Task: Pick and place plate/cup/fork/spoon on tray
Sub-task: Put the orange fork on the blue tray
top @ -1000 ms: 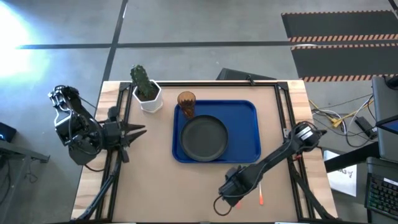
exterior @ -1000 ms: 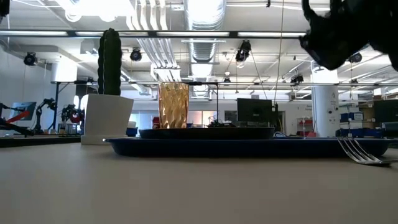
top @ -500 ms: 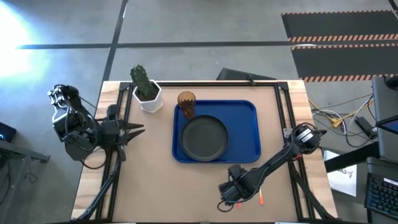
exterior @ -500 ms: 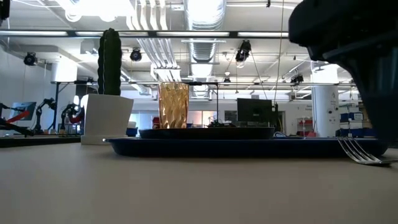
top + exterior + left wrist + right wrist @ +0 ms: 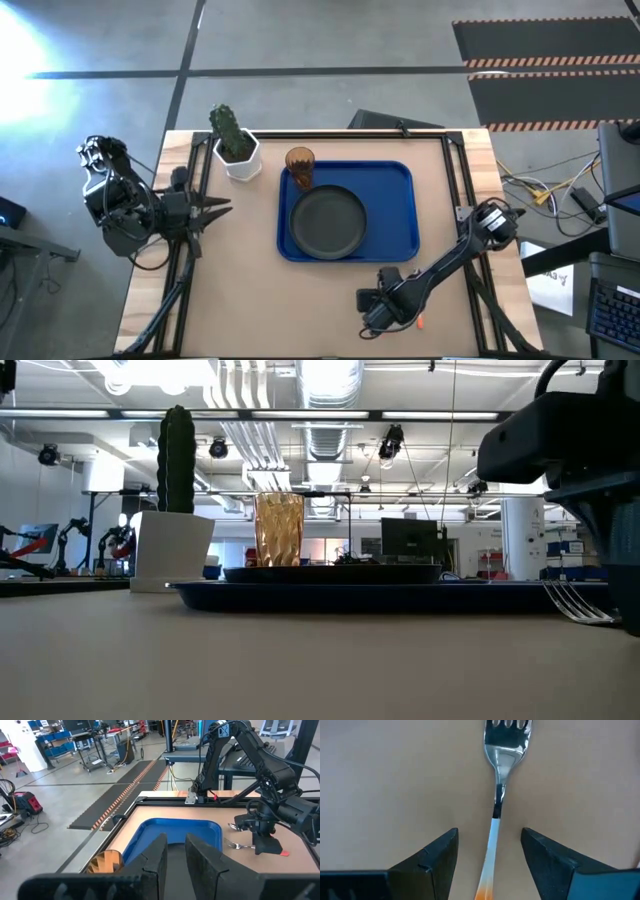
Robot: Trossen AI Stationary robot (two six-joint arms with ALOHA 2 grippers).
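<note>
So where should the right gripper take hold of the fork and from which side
Grip the fork on its slim handle, just behind the metal neck, coming straight down from above. It lies flat on the table, so only its two long edges are free. The right gripper already hangs open astride the handle, one finger on each side.

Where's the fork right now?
The fork lies on the table, off the tray's near right corner, between the right tool's open fingers.

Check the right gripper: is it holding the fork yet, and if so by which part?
Nothing is held. The right gripper is open, its fingers apart on either side of the fork handle, which lies on the table. The left gripper is open too, empty.
</note>
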